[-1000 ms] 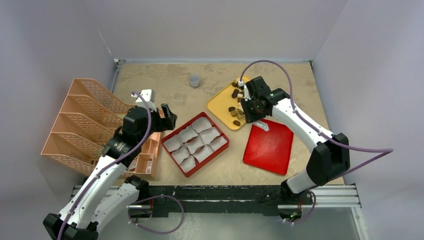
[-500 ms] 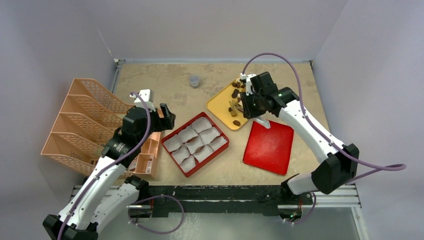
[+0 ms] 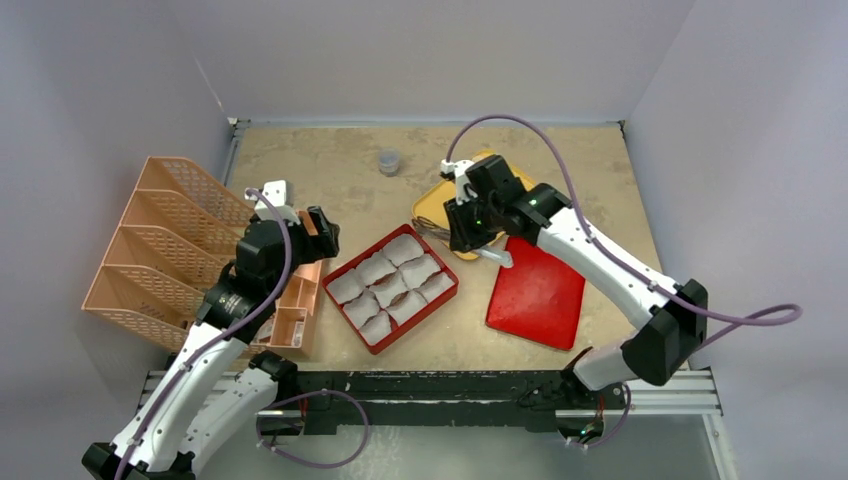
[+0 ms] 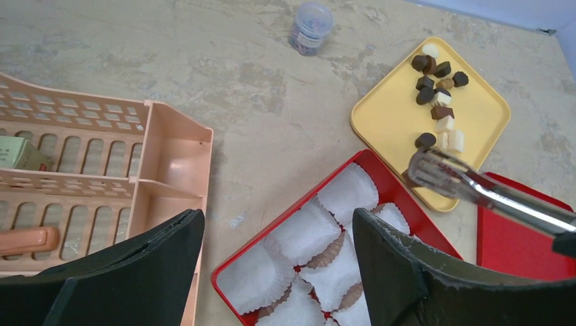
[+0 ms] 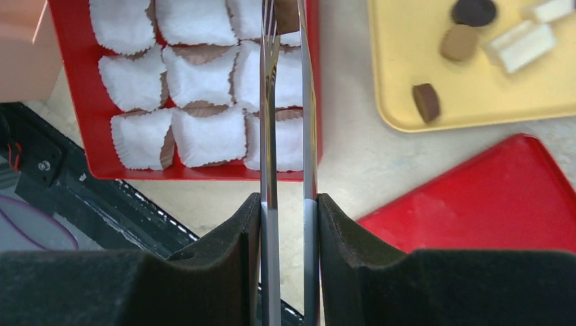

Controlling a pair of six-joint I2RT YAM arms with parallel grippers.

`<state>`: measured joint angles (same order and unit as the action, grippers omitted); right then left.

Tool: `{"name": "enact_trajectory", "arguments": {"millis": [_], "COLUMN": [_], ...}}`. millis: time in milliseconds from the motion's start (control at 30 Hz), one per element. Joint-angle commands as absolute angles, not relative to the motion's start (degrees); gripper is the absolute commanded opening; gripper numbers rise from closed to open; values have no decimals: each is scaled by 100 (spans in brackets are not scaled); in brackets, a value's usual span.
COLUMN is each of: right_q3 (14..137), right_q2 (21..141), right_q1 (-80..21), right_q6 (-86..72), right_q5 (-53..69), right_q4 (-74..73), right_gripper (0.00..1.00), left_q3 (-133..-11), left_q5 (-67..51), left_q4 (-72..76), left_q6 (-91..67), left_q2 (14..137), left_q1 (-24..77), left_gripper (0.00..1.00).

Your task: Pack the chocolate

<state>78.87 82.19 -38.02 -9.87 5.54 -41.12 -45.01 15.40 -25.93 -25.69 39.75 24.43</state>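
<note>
Chocolate: about thirteen loose pieces in the left wrist view, a mix of dark brown, light brown and cream-white. All of them lie on one yellow tray just beyond the red box, on its right side. They are bunched toward the tray's far corner, with one dark piece nearer the box. One more brown piece shows between the tips of the tongs, at the box edge that faces the tray. Whether it touches a cup cannot be told.

There is one pair of metal tongs. The right claw is clamped on both tong arms, pads squeezing them near the handle end.

There is one red box holding nine white crinkled paper cups in three rows of three. Brown undersides show between some of them.

The left claw is spread wide and holds nothing. It hangs above the box's left side, next to the rack.

One flat red lid lies on the table just right of the box, touching or nearly touching the yellow tray's near corner.

One small jar with a clear lid stands well beyond the box. It has a coloured label, too small to read.

One peach slotted rack sits left of the box. In it are one small green box, print unreadable, and one orange item, partly cut off.
</note>
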Motion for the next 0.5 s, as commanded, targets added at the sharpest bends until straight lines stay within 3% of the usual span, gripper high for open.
{"name": "enact_trajectory", "arguments": {"millis": [0, 467], "right_q3": [8215, 8559], "right_q2": [8520, 9442], "right_q1": [-4143, -4458], "right_q6": [-1147, -1047], "right_q5": [509, 147], "right_q4": [-3816, -3647], "right_gripper": [0, 3], "left_q3": [-4614, -4619], "left_q5": [1841, 1881], "left_q4": [-2520, -2540], "left_q6": [-2458, -2436], "left_q2": [3871, 3850], "left_q1": [2417, 2417], "left_gripper": [79, 79]}}
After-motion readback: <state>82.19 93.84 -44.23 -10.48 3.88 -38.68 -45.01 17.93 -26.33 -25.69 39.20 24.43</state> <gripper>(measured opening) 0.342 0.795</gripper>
